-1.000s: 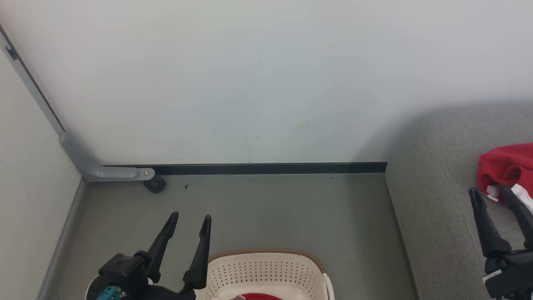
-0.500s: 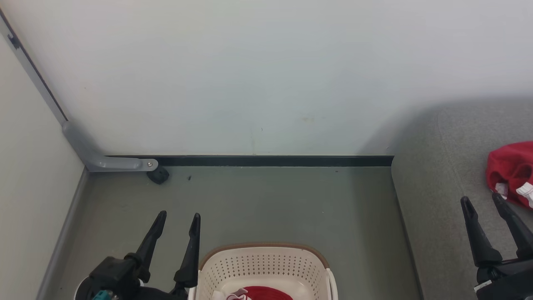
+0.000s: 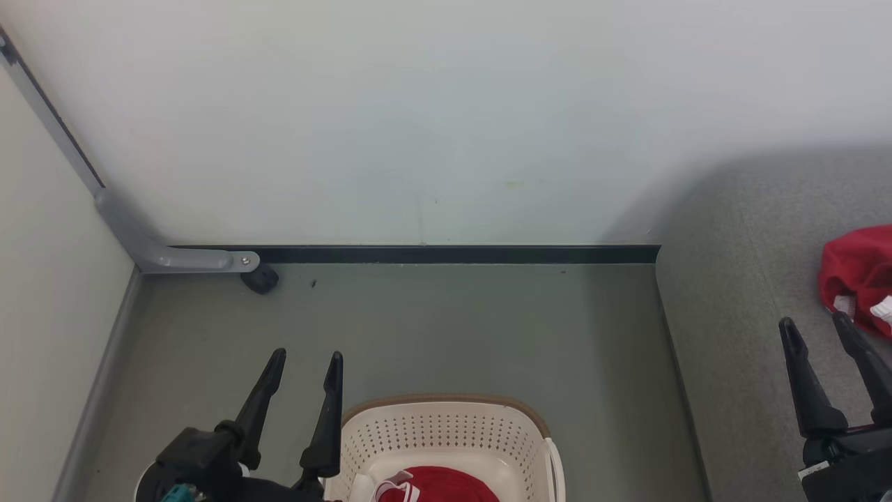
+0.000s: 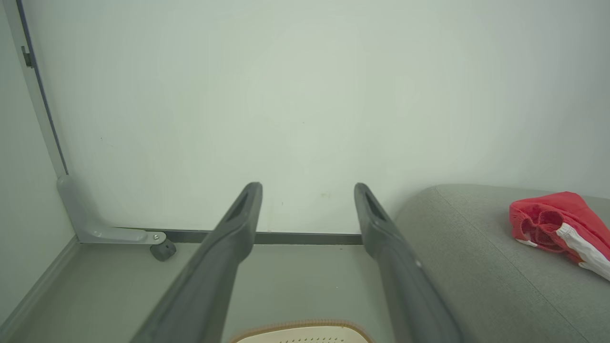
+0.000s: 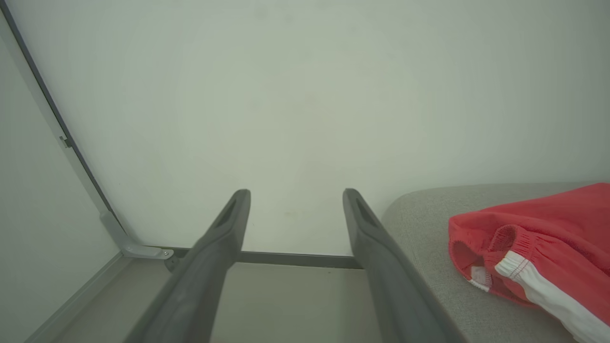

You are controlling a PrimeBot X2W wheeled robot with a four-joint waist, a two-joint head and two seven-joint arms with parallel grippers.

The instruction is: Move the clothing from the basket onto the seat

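My left pincer (image 3: 307, 357) hangs just beside the left rim of the basket (image 3: 446, 439). Its two long, tapered dark fingers point forward and are spread wide, with nothing between them. My right pincer (image 3: 814, 322) hovers over the seat (image 3: 732, 314), in from its rounded left edge. It is splayed just as far and also empty, with its tips close beside a red garment (image 3: 860, 275) and no fabric in the gap.

That garment lies crumpled on the seat's grey woven cushion. It is soft, with a gathered elastic band and a white stripe. A second red garment (image 3: 435, 484) with white trim sits bunched in the bottom of the basket. The basket is oval cream plastic, its wall pierced by rows of small holes under a brown woven-look rim.

The basket stands on a smooth grey-green floor (image 3: 453, 328), well apart from the black skirting strip (image 3: 453, 254) at the foot of a plain pale wall (image 3: 446, 118). In the floor's far left corner a grey metal bracket (image 3: 174, 259) bends along the skirting, with a small dark wheel (image 3: 260, 280) at its end.
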